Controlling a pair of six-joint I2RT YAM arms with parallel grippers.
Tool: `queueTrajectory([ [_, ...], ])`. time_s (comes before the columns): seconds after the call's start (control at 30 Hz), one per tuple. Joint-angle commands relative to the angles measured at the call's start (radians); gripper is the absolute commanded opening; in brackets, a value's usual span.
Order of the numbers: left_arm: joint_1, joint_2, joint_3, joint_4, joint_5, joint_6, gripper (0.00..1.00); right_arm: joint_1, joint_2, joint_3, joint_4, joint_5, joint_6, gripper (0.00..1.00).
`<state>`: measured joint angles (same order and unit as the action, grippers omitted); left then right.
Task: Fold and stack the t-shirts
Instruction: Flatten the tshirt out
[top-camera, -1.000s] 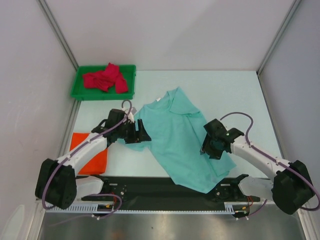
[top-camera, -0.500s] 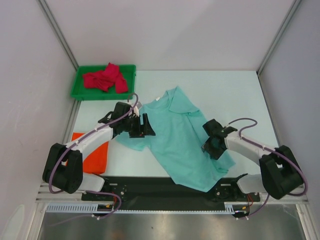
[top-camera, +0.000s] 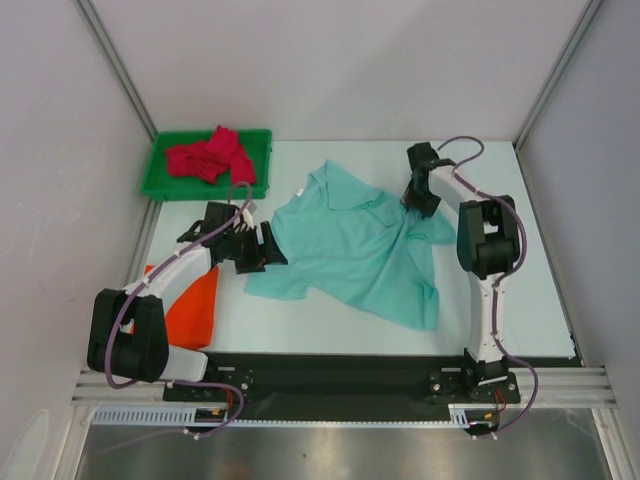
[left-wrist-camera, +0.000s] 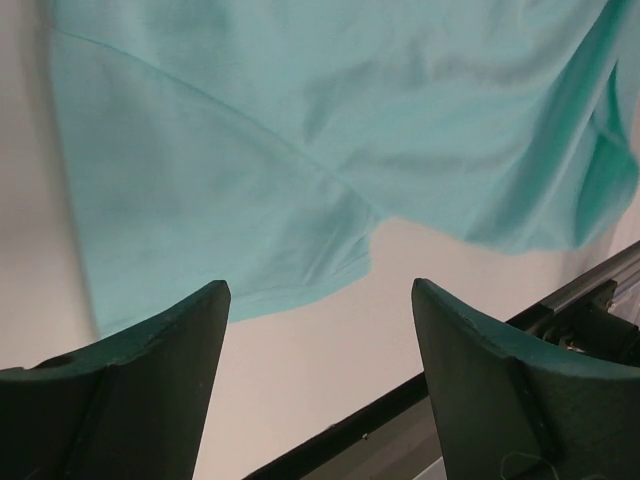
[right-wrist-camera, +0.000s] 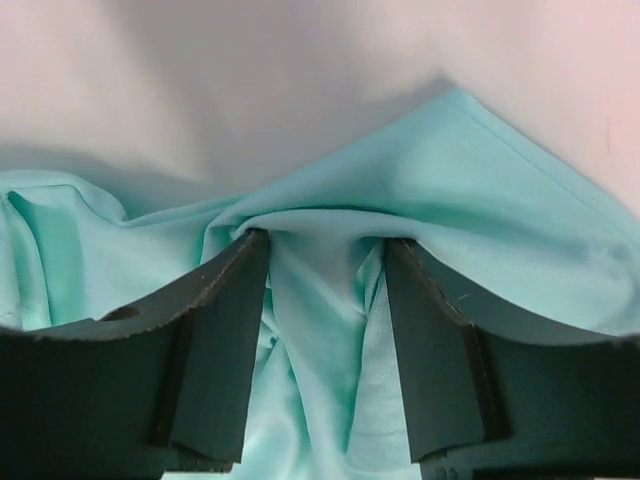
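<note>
Currently the mint green t-shirt (top-camera: 350, 255) lies spread but rumpled on the table (top-camera: 520, 300), just right of the green tray (top-camera: 260, 146) and a bit nearer the arm bases. Collar end points toward the tray, hem end runs away from it. Crimson red t-shirt (top-camera: 205, 160) sits bunched inside the tray. Bright orange t-shirt (top-camera: 195, 310) lies flat on the table nearer the bases than the tray, partly under the left arm.

Left gripper (left-wrist-camera: 318, 290) hangs low between the tray and the mint shirt, at the shirt's tray-side sleeve. Fingers spread wide, nothing between them, sleeve hem just ahead of the tips.

Right gripper (right-wrist-camera: 325, 240) is at the mint shirt's edge farthest from the tray, level with the tray's near rim. It pinches a raised fold of that shirt; the cloth bunches up between the two fingers and pulls into ridges over their tips
</note>
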<state>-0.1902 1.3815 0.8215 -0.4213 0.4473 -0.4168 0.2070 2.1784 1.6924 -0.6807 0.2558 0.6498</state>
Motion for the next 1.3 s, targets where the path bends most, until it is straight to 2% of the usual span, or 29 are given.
queueTrajectory([
  [0.0,0.005,-0.039,0.027,-0.028,-0.019,0.039,0.80,-0.023,0.080,0.219,-0.081,0.060,-0.157,0.56],
  [0.1,0.018,-0.093,-0.002,-0.042,-0.082,0.021,0.84,-0.020,0.017,0.205,-0.152,0.086,-0.168,0.60],
  [0.23,0.072,-0.163,-0.071,-0.054,-0.094,-0.013,0.85,-0.029,-0.234,-0.015,-0.168,0.056,-0.168,0.78],
  [0.43,0.092,-0.278,-0.170,-0.077,-0.165,-0.079,0.83,-0.043,-0.563,-0.399,-0.184,-0.030,-0.118,0.80],
  [0.47,0.094,-0.286,-0.171,-0.092,-0.191,-0.133,0.82,-0.056,-0.662,-0.437,-0.187,-0.044,-0.095,0.80],
  [0.6,0.143,-0.283,-0.237,-0.074,-0.202,-0.253,0.79,-0.075,-0.886,-0.623,-0.195,-0.168,0.036,0.76],
  [0.7,0.179,-0.250,-0.286,-0.024,-0.168,-0.292,0.74,-0.072,-1.051,-0.784,-0.146,-0.286,0.170,0.61],
  [0.73,0.186,-0.222,-0.298,-0.002,-0.148,-0.306,0.69,-0.072,-1.084,-0.862,-0.135,-0.302,0.195,0.47],
  [0.8,0.186,-0.194,-0.323,0.050,-0.112,-0.321,0.65,-0.077,-1.166,-0.913,-0.146,-0.296,0.249,0.39],
  [1.0,0.186,-0.139,-0.332,0.078,-0.149,-0.323,0.58,-0.077,-1.210,-1.008,-0.230,-0.256,0.295,0.41],
  [1.27,0.186,-0.082,-0.344,0.110,-0.196,-0.320,0.49,-0.080,-1.191,-1.024,-0.218,-0.202,0.335,0.42],
])
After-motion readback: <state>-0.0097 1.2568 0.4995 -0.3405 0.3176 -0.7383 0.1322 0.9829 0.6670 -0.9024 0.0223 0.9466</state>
